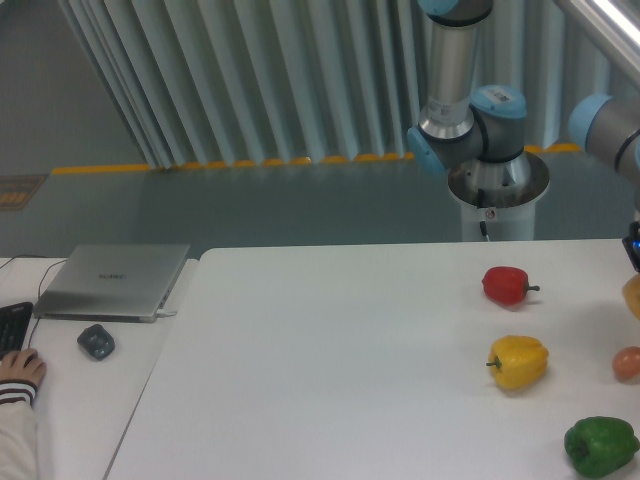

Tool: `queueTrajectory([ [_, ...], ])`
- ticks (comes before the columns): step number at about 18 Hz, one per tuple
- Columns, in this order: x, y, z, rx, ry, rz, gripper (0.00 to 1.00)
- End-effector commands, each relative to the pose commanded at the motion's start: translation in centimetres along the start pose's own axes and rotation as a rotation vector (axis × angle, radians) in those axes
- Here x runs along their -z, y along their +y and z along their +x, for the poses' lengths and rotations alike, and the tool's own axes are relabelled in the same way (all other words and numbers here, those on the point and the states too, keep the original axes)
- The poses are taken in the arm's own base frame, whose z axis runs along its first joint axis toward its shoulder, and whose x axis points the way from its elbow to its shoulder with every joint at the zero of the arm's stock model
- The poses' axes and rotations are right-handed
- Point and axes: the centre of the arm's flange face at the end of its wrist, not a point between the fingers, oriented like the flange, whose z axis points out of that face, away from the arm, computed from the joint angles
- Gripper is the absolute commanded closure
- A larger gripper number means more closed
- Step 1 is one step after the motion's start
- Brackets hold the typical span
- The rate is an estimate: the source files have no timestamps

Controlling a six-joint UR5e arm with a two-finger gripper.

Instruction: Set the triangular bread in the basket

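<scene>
The triangular bread (633, 297) shows only as a golden yellow-orange sliver at the right edge, cut off by the frame. Just above it a dark part of my gripper (634, 255) enters at the right edge. Most of it is out of frame, so I cannot tell whether it is open or shut, but it touches the bread. No basket is in view.
A red pepper (507, 285), a yellow bell pepper (518, 362), a green pepper (601, 446) and a small pinkish-orange ball (627, 363) lie on the white table (330, 360). The arm's base (497, 185) stands behind. At left are a laptop (113, 280), a mouse (96, 342) and a person's hand (18, 370).
</scene>
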Motion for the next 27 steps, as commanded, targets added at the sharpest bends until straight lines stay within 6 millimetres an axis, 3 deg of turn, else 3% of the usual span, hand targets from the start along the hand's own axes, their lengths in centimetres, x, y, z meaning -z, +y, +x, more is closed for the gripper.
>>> queueTrajectory([
  [5, -1.7, 2.6, -6.4, 0.026, -0.114, 0.048, 1.00],
  [9, -3.2, 5.8, -9.5, 0.023, -0.209, 0.036, 1.00],
  [12, -3.7, 9.1, -10.7, -0.013, -0.220, 0.019, 1.00],
  [16, -4.7, 10.9, -11.0, -0.032, -0.233, 0.008, 1.00],
  [17, -5.2, 11.0, -10.8, -0.032, -0.227, 0.008, 0.88],
  [19, -5.6, 10.8, -10.3, -0.038, -0.224, 0.009, 0.13],
  [20, -5.7, 10.8, -10.0, -0.040, -0.235, 0.007, 0.00],
  [24, -5.4, 10.2, -8.4, -0.046, -0.232, 0.015, 0.00],
  [27, -3.8, 7.6, -6.5, -0.066, -0.213, 0.035, 0.00],
])
